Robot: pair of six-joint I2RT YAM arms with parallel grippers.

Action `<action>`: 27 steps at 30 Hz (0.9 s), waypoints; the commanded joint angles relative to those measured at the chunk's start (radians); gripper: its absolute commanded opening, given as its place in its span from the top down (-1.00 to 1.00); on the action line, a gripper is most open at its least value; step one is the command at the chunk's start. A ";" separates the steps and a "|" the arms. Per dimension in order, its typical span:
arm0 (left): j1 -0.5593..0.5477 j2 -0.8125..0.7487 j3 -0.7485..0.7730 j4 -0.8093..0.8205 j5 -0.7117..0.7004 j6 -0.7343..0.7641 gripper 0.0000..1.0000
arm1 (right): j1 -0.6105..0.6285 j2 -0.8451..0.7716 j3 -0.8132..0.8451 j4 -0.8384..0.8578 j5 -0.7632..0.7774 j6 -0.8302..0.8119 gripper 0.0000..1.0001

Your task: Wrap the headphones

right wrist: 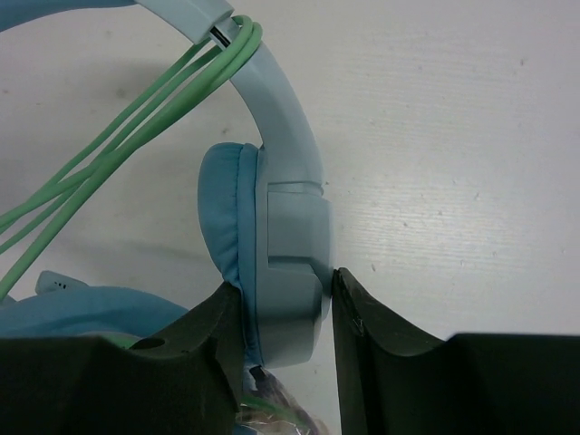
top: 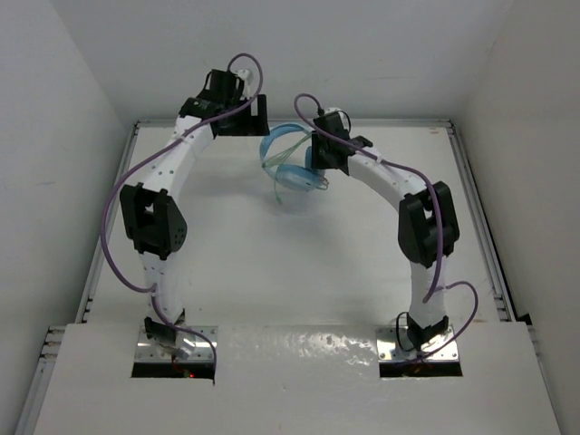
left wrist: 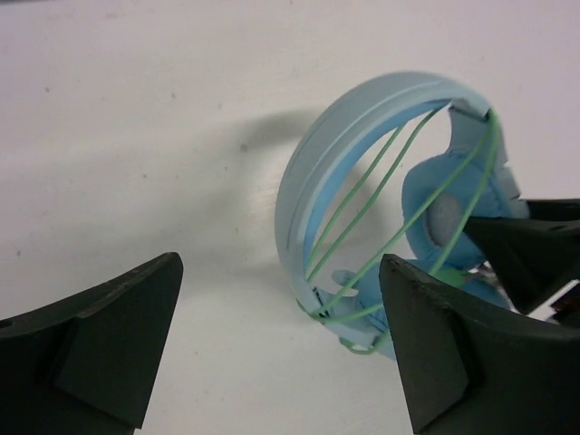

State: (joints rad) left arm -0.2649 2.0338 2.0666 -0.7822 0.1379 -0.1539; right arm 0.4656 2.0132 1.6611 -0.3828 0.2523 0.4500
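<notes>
One arm gripping the headphones (top: pixel 292 163).
right gripper (right wrist: pixel 288 317) clamps an ear cup (right wrist: pixel 292 231); left gripper (left wrist: pixel 281 265) gapes wide, empty, near headband (left wrist: pixel 308 181); green cable (right wrist: pixel 136 122) crosses the arch.

Left gripper (left wrist: pixel 281 272) hangs with jaws spread wide, nothing between them. Right gripper (right wrist: pixel 283 288) is clamped on the headphones (right wrist: pixel 288 213). Both arms arch forward, wrists close together.

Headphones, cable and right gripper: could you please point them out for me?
headphones (left wrist: pixel 299 181), left wrist view, on the headband.
cable (right wrist: pixel 181 91), right wrist view, on the bundled green strands.
right gripper (right wrist: pixel 285 299), right wrist view, midway between its fingertips.
</notes>
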 commanded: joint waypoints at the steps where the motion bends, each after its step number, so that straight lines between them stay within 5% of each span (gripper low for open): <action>1: 0.012 -0.004 0.073 0.046 -0.043 0.014 -0.76 | -0.013 0.007 0.078 0.024 0.071 0.107 1.00; 9: 0.042 -0.006 0.113 0.023 -0.077 0.033 -0.81 | -0.073 0.272 0.505 -0.298 0.186 0.226 1.00; 24: 0.053 -0.020 -0.006 0.012 0.006 0.013 -0.81 | -0.104 0.403 0.578 -0.255 0.334 0.404 1.00; 27: 0.056 -0.015 -0.011 0.011 0.022 0.010 -0.81 | -0.104 0.409 0.565 -0.248 0.318 0.404 0.65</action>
State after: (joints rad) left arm -0.2207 2.0338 2.0586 -0.7910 0.1322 -0.1371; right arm 0.3561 2.4424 2.1830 -0.6960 0.5488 0.8146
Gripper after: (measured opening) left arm 0.904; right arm 0.353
